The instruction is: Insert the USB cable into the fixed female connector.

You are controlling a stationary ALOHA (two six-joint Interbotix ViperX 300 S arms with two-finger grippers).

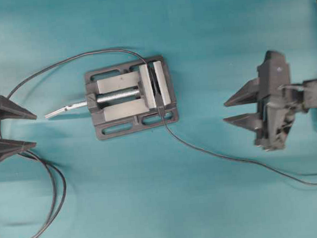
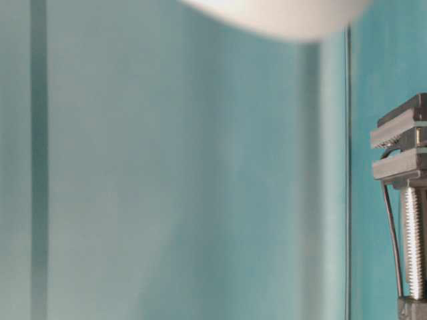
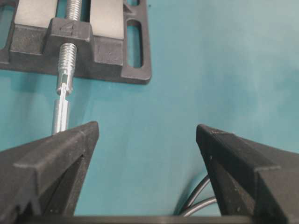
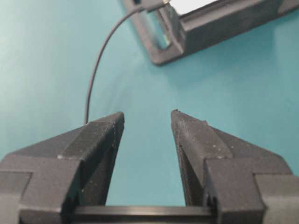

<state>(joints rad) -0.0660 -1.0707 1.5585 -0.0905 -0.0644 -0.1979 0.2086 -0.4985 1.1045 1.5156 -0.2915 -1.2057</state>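
Observation:
The USB cable (image 1: pixel 226 159) is a thin dark single strand running from the right edge to the near side of the grey vise (image 1: pixel 119 108). In the right wrist view the USB cable (image 4: pixel 96 65) ends in a dark plug at the vise (image 4: pixel 205 32). The fixed female connector (image 1: pixel 153 89) sits in the dark gap between the vise's clamping faces, mostly hidden; I cannot tell whether the plug is seated. My left gripper (image 1: pixel 35 130) (image 3: pixel 147 128) is open and empty, left of the vise. My right gripper (image 1: pixel 225 112) (image 4: pixel 147 116) is open and empty, right of it.
A longer dark cable with doubled loops (image 1: pixel 58 197) (image 3: pixel 201 196) lies at the lower left and arcs over to the vise's far side. The silver screw rod (image 1: pixel 65 109) (image 3: pixel 63 102) sticks out toward my left gripper. The vise (image 2: pixel 400 140) shows at the table-level view's right edge.

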